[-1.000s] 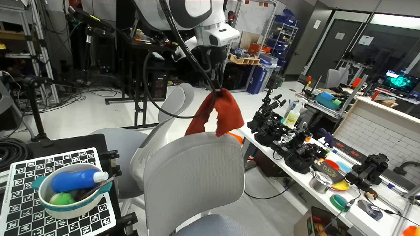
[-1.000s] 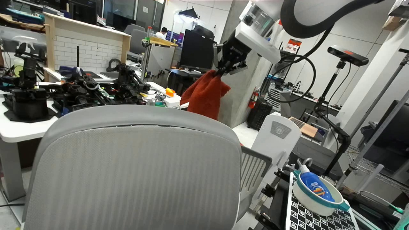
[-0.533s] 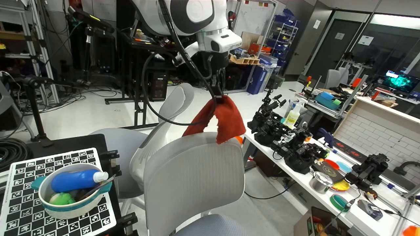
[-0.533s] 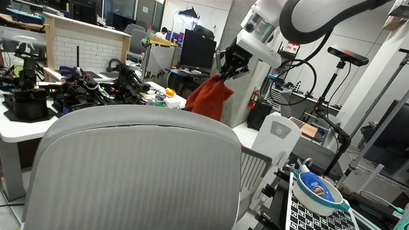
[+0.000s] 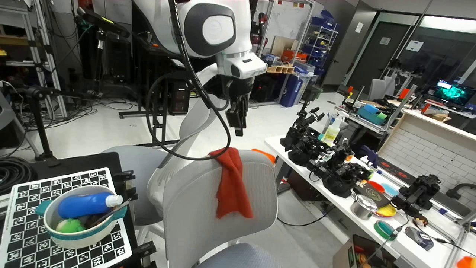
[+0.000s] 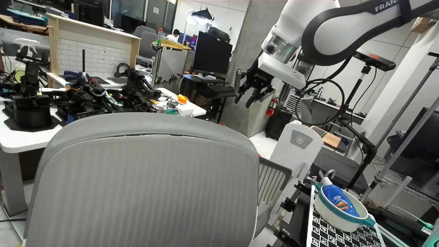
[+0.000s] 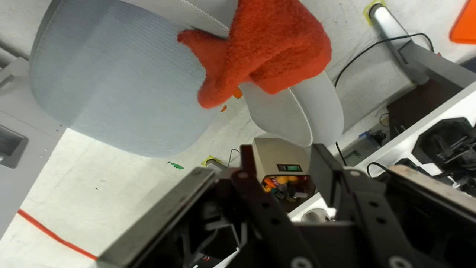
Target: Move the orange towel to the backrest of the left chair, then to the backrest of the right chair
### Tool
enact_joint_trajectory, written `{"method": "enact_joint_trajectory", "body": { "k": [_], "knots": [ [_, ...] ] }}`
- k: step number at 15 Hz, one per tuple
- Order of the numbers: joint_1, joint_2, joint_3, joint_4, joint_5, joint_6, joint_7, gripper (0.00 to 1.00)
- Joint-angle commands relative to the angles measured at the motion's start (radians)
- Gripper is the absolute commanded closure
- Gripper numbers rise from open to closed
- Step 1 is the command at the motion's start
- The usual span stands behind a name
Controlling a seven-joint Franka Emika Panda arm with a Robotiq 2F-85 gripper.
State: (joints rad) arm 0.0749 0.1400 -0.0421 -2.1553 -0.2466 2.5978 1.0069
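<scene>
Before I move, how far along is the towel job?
Done, it seems: one placement. In an exterior view, the orange towel hangs over the nearer chair's backrest.
In hand: nothing; the jaws stand open, apart from the towel.
Remaining: I can't tell which chair counts as left. If it's the nearer one, the farther chair's backrest likely comes next; if not, the job may be finished.

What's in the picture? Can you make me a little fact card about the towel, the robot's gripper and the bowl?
Hanging: orange towel
Where: draped over the top of a gray backrest
Grabbed: no, the gripper is open and apart from it
Also there: white and teal bowl on a checkered board
Inside the bowl: blue bottle, something green
</scene>
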Motion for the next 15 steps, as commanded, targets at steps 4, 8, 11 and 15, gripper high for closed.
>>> {"method": "enact_joint_trajectory", "body": {
  "k": [4,8,11,15],
  "knots": [
    [-0.010,-0.028,-0.009,-0.039,0.014,0.026,-0.017,0.03],
    [-0.011,-0.013,-0.005,-0.019,0.019,0.009,-0.011,0.00],
    [-0.014,-0.025,-0.003,-0.021,0.037,0.009,-0.023,0.00],
    [-0.014,-0.027,-0.002,-0.024,0.039,0.009,-0.024,0.00]
  ]
}}
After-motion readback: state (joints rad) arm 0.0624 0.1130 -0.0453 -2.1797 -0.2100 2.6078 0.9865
